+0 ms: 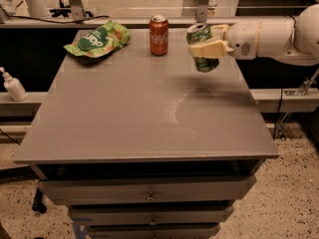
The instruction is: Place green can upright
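The green can [203, 48] has a mottled light-green pattern and silver ends. It is held nearly upright, tilted slightly, above the back right part of the grey table [134, 108]. My gripper [205, 48] reaches in from the right on a white arm and is shut on the can, its cream fingers [209, 49] across the can's middle. The can hangs a little above the tabletop, right of the red cola can [159, 28].
A flat green snack bag [97, 39] lies at the table's back left. The red cola can stands upright at the back centre. A white pump bottle [13, 85] sits on a ledge to the left. Drawers [149, 195] are below the tabletop.
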You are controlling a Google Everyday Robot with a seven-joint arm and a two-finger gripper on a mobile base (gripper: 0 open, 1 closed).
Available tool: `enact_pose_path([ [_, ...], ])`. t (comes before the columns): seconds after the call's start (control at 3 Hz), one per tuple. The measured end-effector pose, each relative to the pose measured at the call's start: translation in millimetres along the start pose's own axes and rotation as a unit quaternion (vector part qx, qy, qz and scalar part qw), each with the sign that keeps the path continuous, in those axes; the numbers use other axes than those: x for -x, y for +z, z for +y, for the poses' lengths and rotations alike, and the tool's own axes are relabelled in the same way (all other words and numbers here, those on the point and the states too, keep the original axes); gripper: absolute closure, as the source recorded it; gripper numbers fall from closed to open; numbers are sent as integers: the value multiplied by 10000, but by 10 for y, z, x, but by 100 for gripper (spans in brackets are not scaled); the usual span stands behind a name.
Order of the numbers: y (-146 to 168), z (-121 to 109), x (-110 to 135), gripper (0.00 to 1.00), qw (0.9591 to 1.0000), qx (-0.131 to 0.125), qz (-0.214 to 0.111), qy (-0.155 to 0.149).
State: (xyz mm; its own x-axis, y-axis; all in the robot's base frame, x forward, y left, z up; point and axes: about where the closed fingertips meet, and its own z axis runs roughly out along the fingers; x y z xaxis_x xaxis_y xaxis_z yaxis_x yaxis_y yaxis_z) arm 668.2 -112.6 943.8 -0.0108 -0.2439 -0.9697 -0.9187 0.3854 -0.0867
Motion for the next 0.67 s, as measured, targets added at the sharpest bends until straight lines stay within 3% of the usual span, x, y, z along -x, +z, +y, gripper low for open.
enact_pose_path([
  [0.67, 4, -9, -139, 100, 9968, -98, -778, 132],
])
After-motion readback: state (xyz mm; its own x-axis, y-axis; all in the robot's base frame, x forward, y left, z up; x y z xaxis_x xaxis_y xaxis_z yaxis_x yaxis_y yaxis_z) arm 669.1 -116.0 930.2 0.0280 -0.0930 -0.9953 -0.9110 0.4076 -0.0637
